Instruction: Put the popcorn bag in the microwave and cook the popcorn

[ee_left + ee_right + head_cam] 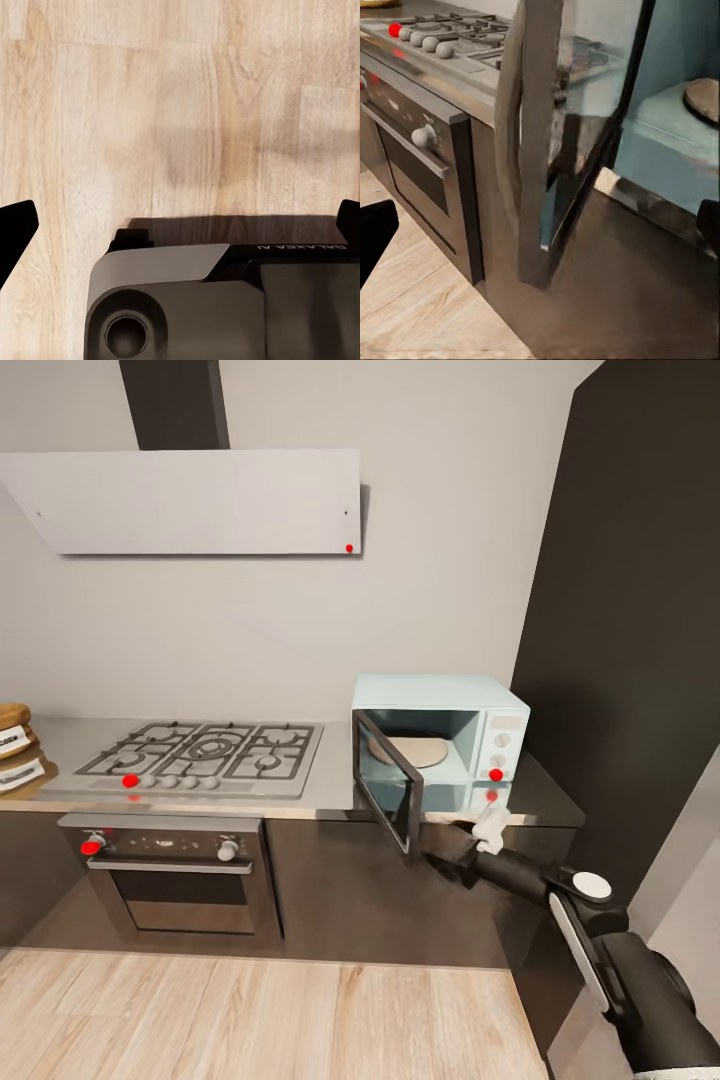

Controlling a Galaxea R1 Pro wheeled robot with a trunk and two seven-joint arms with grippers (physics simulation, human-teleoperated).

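The pale blue microwave (440, 745) stands on the grey countertop (335, 785) to the right of the hob. Its door (388, 788) is swung wide open toward me, and a round beige turntable (415, 750) lies inside. My right gripper (443, 848) reaches in low, just beside the door's bottom edge. In the right wrist view its fingers stand open (540, 229), with the door's grey frame (536, 142) close ahead. At the far left, tan-brown popcorn bags with white labels (14, 748) are cut by the frame edge. My left gripper (180, 225) hangs open over the wood floor.
A steel gas hob (200, 755) sits left of the microwave, over a dark built-in oven (175, 880). A white extractor hood (190, 500) hangs above it. A tall dark cabinet (630, 660) stands right of the microwave. Wood flooring (250, 1015) lies in front.
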